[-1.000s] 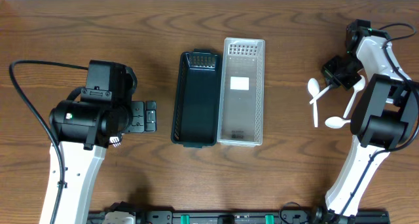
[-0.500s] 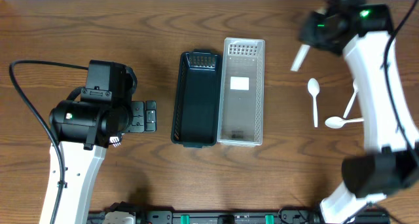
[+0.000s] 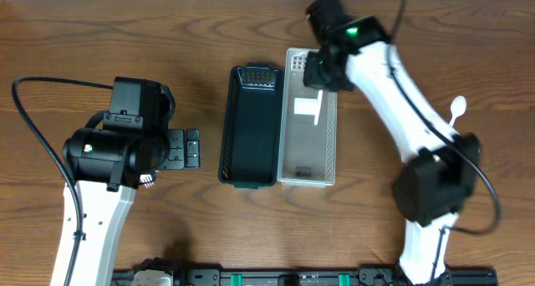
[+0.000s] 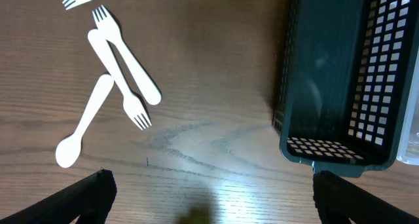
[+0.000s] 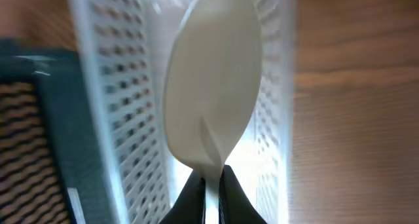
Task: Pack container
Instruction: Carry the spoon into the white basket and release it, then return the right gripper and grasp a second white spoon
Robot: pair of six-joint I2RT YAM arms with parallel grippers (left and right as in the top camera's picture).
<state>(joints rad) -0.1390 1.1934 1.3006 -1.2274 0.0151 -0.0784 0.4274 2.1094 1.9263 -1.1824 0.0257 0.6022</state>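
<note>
Evidently the right gripper was pinched shut on the handle of a white spoon, whose bowl stood straight out ahead of the jaws. Just beyond that bowl lay the clear basket, and the dark basket sat against it, off to the left in the wrist view. The left gripper hung with its jaws spread wide and nothing between them. Ahead of them to the left, several forks and a loose spoon lay on the table, with the dark basket's near end ahead to the right. Packing looked barely begun: both baskets appeared empty of cutlery, the held spoon was not yet released, and the forks and loose spoon were all left to pack.
</note>
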